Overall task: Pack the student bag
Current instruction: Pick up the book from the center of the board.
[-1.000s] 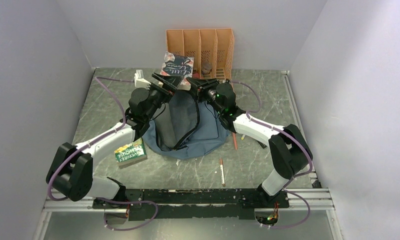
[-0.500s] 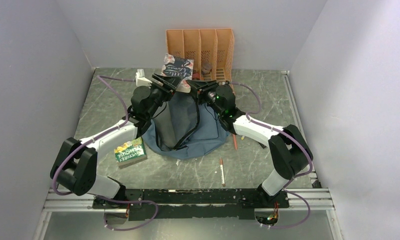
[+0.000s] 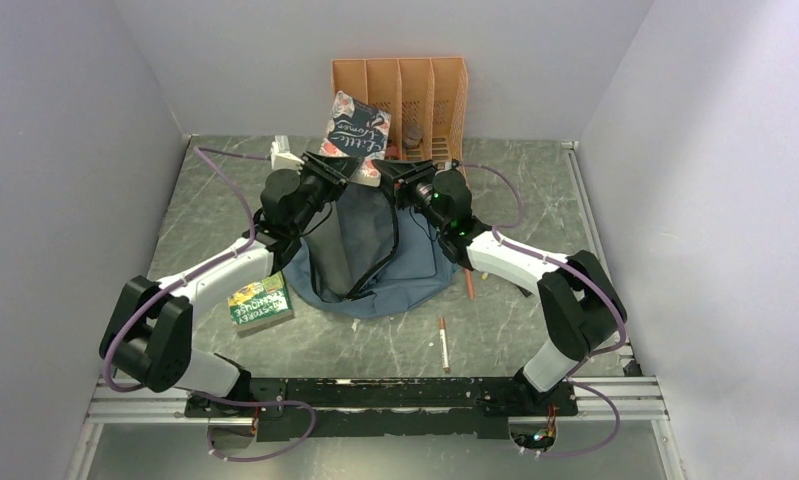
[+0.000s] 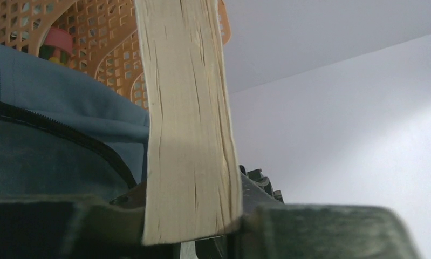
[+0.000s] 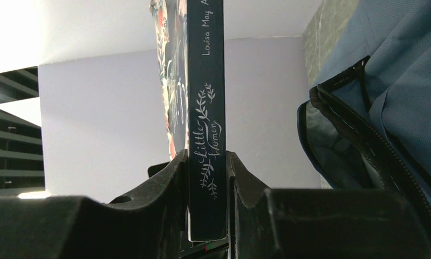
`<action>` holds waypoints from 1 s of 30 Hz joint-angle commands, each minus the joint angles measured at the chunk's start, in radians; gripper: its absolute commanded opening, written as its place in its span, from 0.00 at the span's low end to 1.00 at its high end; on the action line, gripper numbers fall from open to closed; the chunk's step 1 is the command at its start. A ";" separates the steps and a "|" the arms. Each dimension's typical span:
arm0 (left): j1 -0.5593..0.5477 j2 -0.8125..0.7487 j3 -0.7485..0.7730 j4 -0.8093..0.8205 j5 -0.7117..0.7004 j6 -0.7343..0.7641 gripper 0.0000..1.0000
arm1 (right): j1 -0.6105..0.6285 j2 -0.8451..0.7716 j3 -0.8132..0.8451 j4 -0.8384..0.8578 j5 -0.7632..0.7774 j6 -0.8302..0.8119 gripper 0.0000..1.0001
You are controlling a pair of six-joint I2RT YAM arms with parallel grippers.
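The student bag (image 3: pixel 375 262) lies open on the table, dusty blue with black straps, between my two arms. A dark floral paperback, "Little Women" (image 3: pixel 355 125), stands upright above the bag's far rim. My right gripper (image 3: pixel 385 172) is shut on the bottom of its spine (image 5: pixel 206 135), with the jaws pressed against both covers (image 5: pixel 206 186). My left gripper (image 3: pixel 345 170) grips the book from the other side. The cream page edge (image 4: pixel 189 124) fills the gap between its jaws (image 4: pixel 194 218). The blue fabric and black zip of the bag show in both wrist views (image 4: pixel 51 108) (image 5: pixel 402 70).
An orange slotted file organizer (image 3: pixel 400 90) stands against the back wall just behind the book. A green book (image 3: pixel 261 305) lies by the left arm. Two pens (image 3: pixel 443 343) (image 3: pixel 469 283) lie right of the bag. A small white part (image 3: pixel 283 155) sits on my left gripper's wrist.
My left gripper has closed from wide open onto the book's page edge. The book has risen slightly and stands more upright. The right gripper has kept its grip.
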 commanded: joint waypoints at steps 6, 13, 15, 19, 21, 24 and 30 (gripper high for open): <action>0.102 0.012 0.055 0.118 0.157 0.116 0.05 | 0.013 -0.099 -0.032 -0.012 -0.016 -0.140 0.54; 0.185 -0.036 0.090 0.037 0.394 0.312 0.05 | 0.003 -0.196 -0.033 -0.177 0.063 -0.473 0.80; 0.207 -0.074 0.090 -0.042 0.416 0.370 0.05 | -0.003 -0.215 -0.022 -0.220 0.070 -0.602 0.83; 0.238 -0.159 0.141 -0.338 0.391 0.517 0.05 | -0.008 -0.182 0.057 -0.361 0.014 -0.884 0.83; 0.239 -0.196 0.172 -0.508 0.332 0.606 0.05 | -0.008 -0.140 0.125 -0.462 -0.045 -1.021 0.83; 0.240 -0.270 0.174 -0.703 0.241 0.690 0.05 | -0.008 -0.087 0.186 -0.574 -0.076 -1.145 0.83; 0.242 -0.396 0.178 -0.985 0.092 0.783 0.05 | -0.008 -0.017 0.232 -0.682 -0.092 -1.241 0.88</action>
